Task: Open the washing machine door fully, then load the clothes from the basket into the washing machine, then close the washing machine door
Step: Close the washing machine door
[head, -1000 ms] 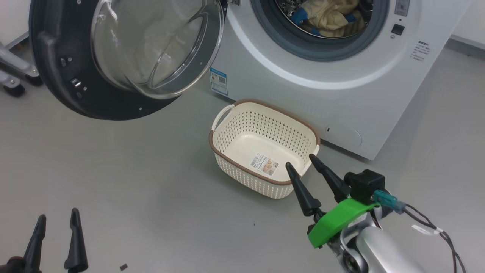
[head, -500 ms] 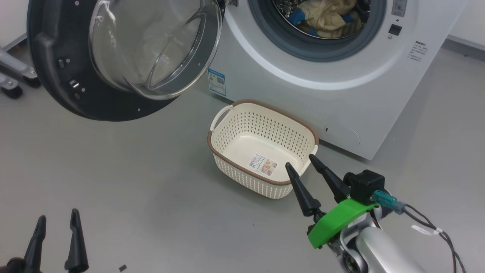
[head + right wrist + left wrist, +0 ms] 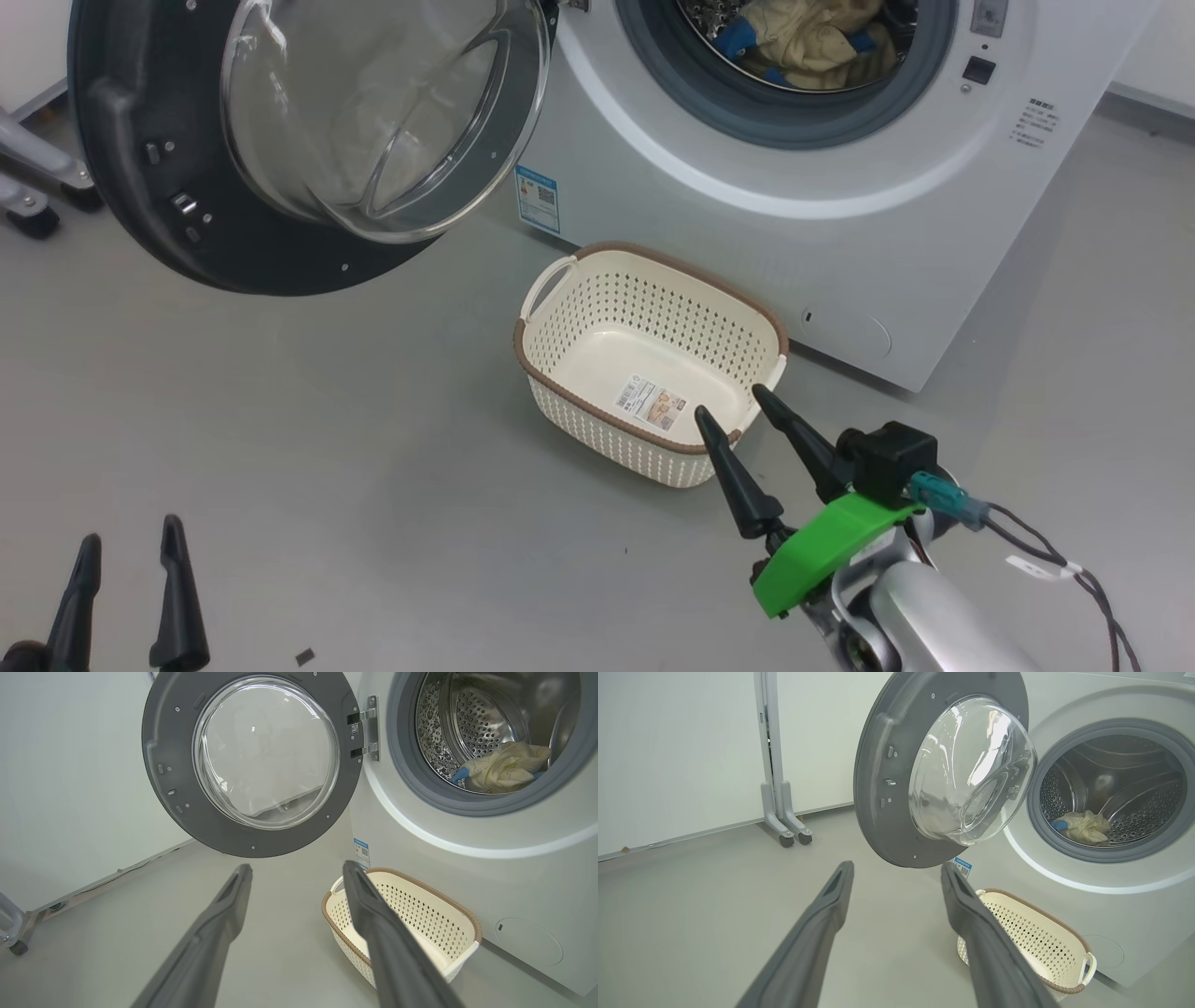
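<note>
In the head view, the castored foot of a grey stand (image 3: 28, 177) shows at the far left edge. Below it, in the lower left corner of the frame, the left claw (image 3: 131, 534) points up the picture. Its two dark fingers are spread apart and released, gripping nothing, over the grey floor (image 3: 327, 448). A small dark scrap (image 3: 304, 657) lies on the floor just right of it.

The washing machine door (image 3: 121, 187) takes up the upper left. It is swung wide open, with the inner side of its black frame towards the camera and its clear glass bowl (image 3: 383, 112) bulging out.

Right of the door, across the top centre and right, stands the white washing machine (image 3: 840, 252). It has a small blue label (image 3: 539, 199) at its lower left corner. Inside the grey gasket (image 3: 775, 126), the clothes (image 3: 812, 42) lie in the steel drum at the top of the frame, cream-yellow with blue patches.

The basket (image 3: 653, 257) stands on the floor at mid-frame, just in front of the machine. The paper label (image 3: 651, 403) on its floor is in plain sight.

At the lower right, the right claw (image 3: 728, 401) reaches up and left, its fingers likewise spread and released. In the picture its tips overlap the basket's near right corner, but whether they touch the rim cannot be told. A green piece (image 3: 822, 551) sits on its wrist, and a dark cable (image 3: 1046, 560) trails off to the right.
</note>
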